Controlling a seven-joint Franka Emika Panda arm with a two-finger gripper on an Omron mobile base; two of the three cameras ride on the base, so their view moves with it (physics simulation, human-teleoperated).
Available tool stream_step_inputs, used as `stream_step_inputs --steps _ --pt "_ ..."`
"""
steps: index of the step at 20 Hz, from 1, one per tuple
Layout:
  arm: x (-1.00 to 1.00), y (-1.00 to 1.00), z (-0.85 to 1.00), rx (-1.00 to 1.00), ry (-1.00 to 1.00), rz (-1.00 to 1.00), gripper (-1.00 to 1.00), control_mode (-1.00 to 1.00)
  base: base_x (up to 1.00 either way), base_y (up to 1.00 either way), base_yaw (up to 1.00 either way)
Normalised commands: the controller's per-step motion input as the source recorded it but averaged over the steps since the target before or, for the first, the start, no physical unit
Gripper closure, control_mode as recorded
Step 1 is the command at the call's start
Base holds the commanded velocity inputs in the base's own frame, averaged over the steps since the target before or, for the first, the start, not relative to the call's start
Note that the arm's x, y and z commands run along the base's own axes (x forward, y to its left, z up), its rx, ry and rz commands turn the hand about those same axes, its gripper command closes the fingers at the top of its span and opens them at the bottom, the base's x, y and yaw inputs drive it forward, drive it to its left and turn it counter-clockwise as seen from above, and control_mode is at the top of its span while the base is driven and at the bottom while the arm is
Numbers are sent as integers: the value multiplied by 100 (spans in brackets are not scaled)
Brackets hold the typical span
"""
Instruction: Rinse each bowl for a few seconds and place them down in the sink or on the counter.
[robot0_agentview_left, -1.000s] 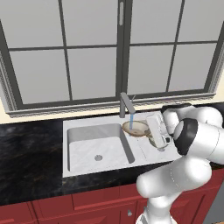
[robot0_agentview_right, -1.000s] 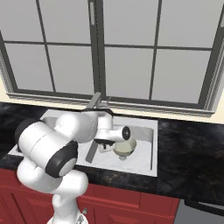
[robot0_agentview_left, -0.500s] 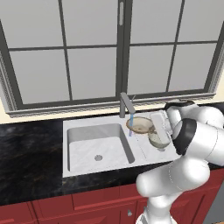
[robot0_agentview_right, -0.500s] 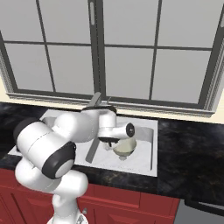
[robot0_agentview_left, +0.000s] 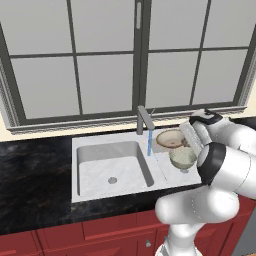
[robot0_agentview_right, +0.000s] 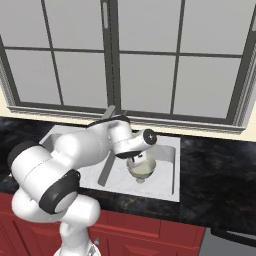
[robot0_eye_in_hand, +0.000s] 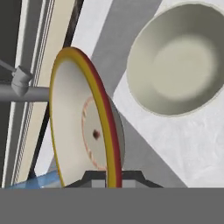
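My gripper (robot0_eye_in_hand: 109, 176) is shut on the rim of a tan bowl (robot0_eye_in_hand: 81, 127) with a yellow and red edge, holding it tilted on edge over the right basin of the sink (robot0_agentview_left: 82, 150). In the left base view this held bowl (robot0_agentview_left: 169, 139) hangs just right of the blue water stream (robot0_agentview_left: 149, 143) falling from the faucet (robot0_agentview_left: 144, 120). A second, pale beige bowl (robot0_agentview_left: 182, 157) rests upright in the right basin below the hand, and it appears again (robot0_agentview_right: 141, 168) (robot0_eye_in_hand: 179, 61) in the other two views. The gripper (robot0_agentview_left: 185, 136) is at the held bowl's right side.
The black counter (robot0_agentview_left: 30, 175) runs around the sink above red cabinets (robot0_agentview_left: 60, 240). The left basin (robot0_agentview_left: 112, 172) has a round drain. A large window with a pale sill (robot0_agentview_left: 75, 127) stands right behind the faucet. My own arm (robot0_agentview_right: 75, 150) reaches across the sink.
The held bowl has shifted right, out from under the water stream. The bowl resting in the basin has stayed put, and the water keeps running.
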Motion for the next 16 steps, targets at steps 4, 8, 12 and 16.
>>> stream_step_inputs --steps 4,8,12,16 --pt "-2 -68 10 -3 6 -21 100 -100 0 0 0" --pt "-3 -48 2 0 1 -32 100 -100 0 0 0" --pt "0 -19 0 0 0 -43 100 -100 0 0 0" --pt "0 -8 0 0 0 -46 100 -100 0 0 0"
